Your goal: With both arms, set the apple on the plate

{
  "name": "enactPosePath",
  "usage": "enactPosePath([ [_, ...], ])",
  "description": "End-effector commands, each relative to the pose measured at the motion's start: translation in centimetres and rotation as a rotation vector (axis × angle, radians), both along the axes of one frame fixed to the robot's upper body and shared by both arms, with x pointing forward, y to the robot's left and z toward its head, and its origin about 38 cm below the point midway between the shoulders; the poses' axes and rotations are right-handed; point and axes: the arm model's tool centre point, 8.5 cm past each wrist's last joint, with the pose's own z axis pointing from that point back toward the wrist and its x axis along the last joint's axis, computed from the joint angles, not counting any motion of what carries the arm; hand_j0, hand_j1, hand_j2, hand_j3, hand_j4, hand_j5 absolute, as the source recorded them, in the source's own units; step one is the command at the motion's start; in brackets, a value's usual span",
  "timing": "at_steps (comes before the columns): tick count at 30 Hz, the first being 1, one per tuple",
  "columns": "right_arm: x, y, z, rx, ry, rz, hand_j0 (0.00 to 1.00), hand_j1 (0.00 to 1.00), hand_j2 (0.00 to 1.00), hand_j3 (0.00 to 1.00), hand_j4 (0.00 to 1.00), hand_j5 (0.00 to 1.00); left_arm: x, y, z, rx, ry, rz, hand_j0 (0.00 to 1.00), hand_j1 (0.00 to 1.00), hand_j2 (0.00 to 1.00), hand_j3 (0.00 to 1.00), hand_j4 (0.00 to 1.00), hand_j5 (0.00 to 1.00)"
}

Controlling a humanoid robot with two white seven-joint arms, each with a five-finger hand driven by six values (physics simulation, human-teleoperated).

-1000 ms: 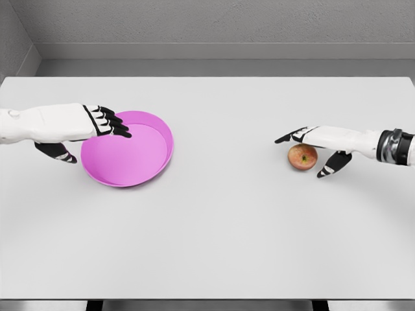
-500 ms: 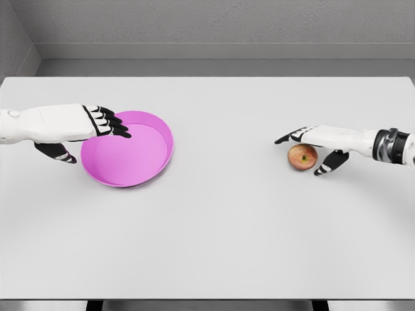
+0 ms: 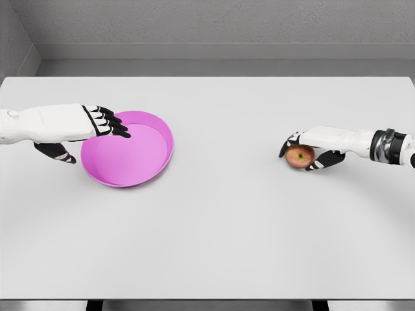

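Two white arms reach over the grey table [image 3: 214,227]. At the right side, the right hand [image 3: 311,146] curls down around the apple [image 3: 299,157], its dark fingers [image 3: 287,144] wrapped over the far-left side and the thumb under the near-right side, clamped on the fruit, which sits on the tabletop. Well apart on the left lies the pink plate [image 3: 139,170]. The left hand [image 3: 97,123] hovers at the plate's far-left rim, fingers extended over it and spread, holding nothing.
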Motion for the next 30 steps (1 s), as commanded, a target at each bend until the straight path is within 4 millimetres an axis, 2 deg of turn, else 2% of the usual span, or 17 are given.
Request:
enactPosePath([
  [1,-0.1,0.1,0.1,0.009,-0.005,0.011,0.50,0.50,0.50,0.50,0.50,0.50,0.0,0.1,0.1,-0.004,0.001,0.004,1.00,1.00,1.00,1.00,1.00,1.00],
  [3,0.0,0.2,0.3,0.014,-0.009,0.017,0.46,0.46,0.46,0.46,0.46,0.46,0.0,0.0,0.1,-0.005,0.001,0.003,1.00,1.00,1.00,1.00,1.00,1.00],
  [7,0.2,0.4,0.9,0.017,-0.028,0.032,0.45,0.45,0.45,0.45,0.45,0.45,0.0,0.1,0.1,-0.004,0.001,0.004,1.00,1.00,1.00,1.00,1.00,1.00],
  [10,0.4,1.6,1.1,0.036,-0.038,0.055,0.45,0.45,0.45,0.45,0.45,0.45,0.0,0.0,0.1,-0.004,0.001,0.003,1.00,1.00,1.00,1.00,1.00,1.00],
  [12,0.6,4.2,1.7,0.059,-0.060,0.120,0.45,0.45,0.45,0.45,0.45,0.45,0.0,0.1,0.1,-0.004,0.001,0.004,1.00,1.00,1.00,1.00,1.00,1.00],
  [16,-0.1,9.8,1.7,0.065,-0.061,0.265,0.45,0.45,0.45,0.45,0.45,0.45,0.0,0.1,0.1,-0.004,0.001,0.004,1.00,1.00,1.00,1.00,1.00,1.00],
  [20,-0.2,9.9,1.7,0.066,-0.060,0.271,0.45,0.45,0.45,0.45,0.45,0.45,0.0,0.1,0.1,-0.004,0.001,0.004,1.00,1.00,1.00,1.00,1.00,1.00],
  [27,-1.3,12.3,3.3,0.095,-0.105,0.348,0.45,0.45,0.45,0.45,0.45,0.45,0.0,0.1,0.1,-0.004,-0.001,0.004,1.00,1.00,1.00,1.00,1.00,1.00],
  [30,-1.6,12.8,3.0,0.092,-0.099,0.364,0.45,0.45,0.45,0.45,0.45,0.45,0.0,0.0,0.0,-0.004,0.002,0.003,1.00,1.00,1.00,1.00,1.00,1.00],
])
